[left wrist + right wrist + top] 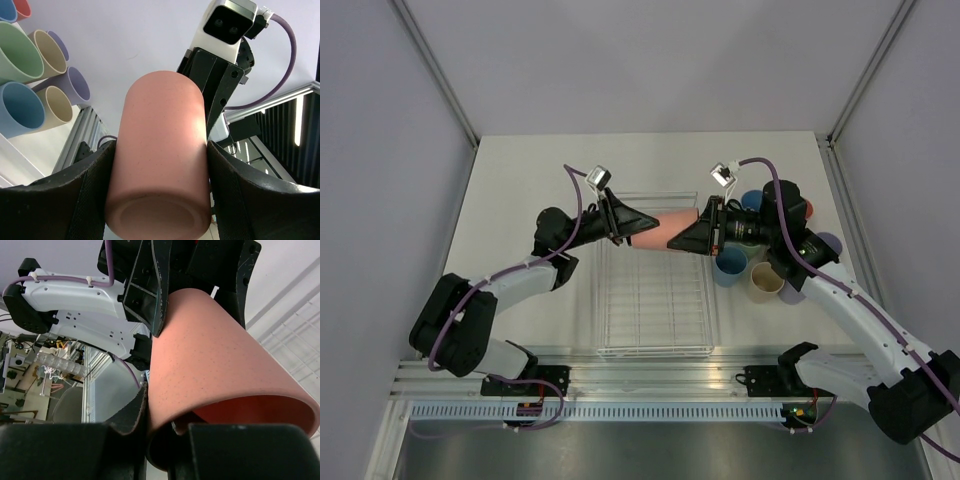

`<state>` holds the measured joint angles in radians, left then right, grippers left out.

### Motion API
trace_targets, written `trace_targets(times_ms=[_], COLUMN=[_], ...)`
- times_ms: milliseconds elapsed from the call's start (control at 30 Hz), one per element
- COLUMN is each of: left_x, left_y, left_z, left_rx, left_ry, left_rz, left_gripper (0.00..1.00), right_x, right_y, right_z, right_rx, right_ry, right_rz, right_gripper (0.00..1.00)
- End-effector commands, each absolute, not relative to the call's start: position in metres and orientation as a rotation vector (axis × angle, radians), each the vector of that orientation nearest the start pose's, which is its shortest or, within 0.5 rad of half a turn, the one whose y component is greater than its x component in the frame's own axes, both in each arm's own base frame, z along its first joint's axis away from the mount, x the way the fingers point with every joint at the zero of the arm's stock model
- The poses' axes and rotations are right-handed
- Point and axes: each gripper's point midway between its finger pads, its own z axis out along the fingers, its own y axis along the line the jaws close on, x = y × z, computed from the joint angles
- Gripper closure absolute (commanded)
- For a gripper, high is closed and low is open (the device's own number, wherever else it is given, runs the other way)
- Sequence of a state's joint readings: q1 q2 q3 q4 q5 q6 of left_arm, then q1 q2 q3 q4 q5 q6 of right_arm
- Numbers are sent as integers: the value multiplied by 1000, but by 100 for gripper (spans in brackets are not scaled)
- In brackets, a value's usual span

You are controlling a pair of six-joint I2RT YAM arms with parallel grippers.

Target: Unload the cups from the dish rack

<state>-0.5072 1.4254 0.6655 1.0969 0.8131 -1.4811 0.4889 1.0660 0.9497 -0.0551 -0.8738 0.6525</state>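
Left gripper [638, 227]: clamped on the base end of the salmon cup [672, 228]; its fingers [87, 200] press both sides of the wall.
Right gripper [698, 236]: closed on the rim end of the same cup. In the right wrist view the cup wall sits pinched between its fingers [127, 422].
Salmon cup: lying on its side in the air above the far end of the dish rack [655, 300], spanning the two grippers, mouth toward the right one.
Dish rack edges: long sides run near to far. The left arm crosses the left edge and the right gripper crosses the right edge.
Other cups [767, 283]: upright and packed close on the bench [520, 180] to the right of the dish rack. The blue cup [730, 266] is just beside its right edge, and the right arm passes over the group.
Open bench: bare surface shows beyond the rack's far edge and to the left of it.
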Motion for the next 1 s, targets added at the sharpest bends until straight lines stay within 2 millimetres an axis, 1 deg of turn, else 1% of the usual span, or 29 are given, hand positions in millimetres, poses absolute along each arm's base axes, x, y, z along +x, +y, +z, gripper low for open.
trace_targets(times_ms=[0, 33, 67, 100, 133, 167, 233, 300, 367, 400, 433, 467, 500, 533, 567, 600, 633, 667, 700, 733, 767, 800, 833, 867, 900, 933, 967], left_x=[236, 235, 235, 236, 237, 239, 243, 247, 254, 256, 261, 262, 262, 263, 261, 262, 259, 258, 257, 252, 252, 251, 243, 242, 240, 236, 230], left_y=[-313, -313, -312, -312, -311, -310, -306, -301, -290, -285, -277, -273, -270, -267, -266, -266, -266, -264, -262, -258, -254, -250, -245, -242, -240, -238, -235], left_z=[307, 308, 309, 308, 308, 302, 300, 294, 287, 285, 279, 278, 274, 272, 270, 263, 259, 254, 252, 247, 245, 241, 238, 236, 232, 230, 226], left_rx=[117, 119, 120, 109, 99, 71, 42, -3, -55, -73, -109, -114, -117, -119, -103, -64, -74, -73, -15, -30, -31, 20, 12, 15, 42, 48, 45], left_ry=[1675, 1671, 1663, 1666, 1666, 1683, 1688, 1695, 1699, 1704, 1713, 1718, 1739, 1750, 1771, 1801, 1865, 1900, 1906, 1975, 1990, 1993, 2035, 2042, 2049, 2059, 2084], left_rz=[-2106, -2112, -2112, -2113, -2113, -2105, -2088, -2066, -2031, -2015, -1986, -1971, -1941, -1917, -1899, -1840, -1804, -1763, -1695, -1649, -1593, -1529, -1497, -1465, -1437, -1426, -1412], left_gripper=[94, 84, 70, 31, 13, 1, 0, 0, 0, 0, 0, 0, 0, 0, 0, 0, 0, 0, 0, 0, 0, 0, 0, 0, 0, 0, 0], right_x=[194, 196, 197, 197, 198, 201, 203, 209, 211, 220, 225, 229, 247, 259, 270, 282, 305, 320, 333, 352, 370, 383, 402, 416, 426, 445, 456], right_y=[280, 280, 280, 278, 277, 275, 271, 264, 257, 251, 248, 240, 226, 218, 203, 191, 172, 148, 132, 116, 82, 62, 50, 31, 22, 17, 6], right_z=[334, 334, 337, 333, 333, 334, 335, 333, 332, 330, 328, 328, 323, 316, 317, 312, 300, 304, 302, 289, 301, 302, 287, 305, 306, 284, 303], right_rx=[-623, -621, -626, -612, -619, -603, -597, -589, -602, -570, -557, -546, -462, -421, -362, -312, -216, -125, -56, 21, 143, 227, 299, 359, 395, 419, 448], right_ry=[1778, 1775, 1761, 1794, 1788, 1787, 1808, 1834, 1857, 1873, 1894, 1917, 1949, 1989, 2026, 2058, 2109, 2126, 2141, 2183, 2157, 2155, 2191, 2155, 2157, 2215, 2182], right_rz=[1545, 1528, 1516, 1505, 1485, 1454, 1407, 1314, 1233, 1165, 1114, 1049, 914, 835, 739, 655, 519, 447, 405, 344, 272, 204, 149, 120, 94, 55, 13], right_gripper=[98, 99, 99, 99, 99, 99, 99, 99, 99, 99, 99, 99, 99, 99, 99, 99, 99, 99, 99, 99, 99, 99, 99, 99, 99, 100, 99])
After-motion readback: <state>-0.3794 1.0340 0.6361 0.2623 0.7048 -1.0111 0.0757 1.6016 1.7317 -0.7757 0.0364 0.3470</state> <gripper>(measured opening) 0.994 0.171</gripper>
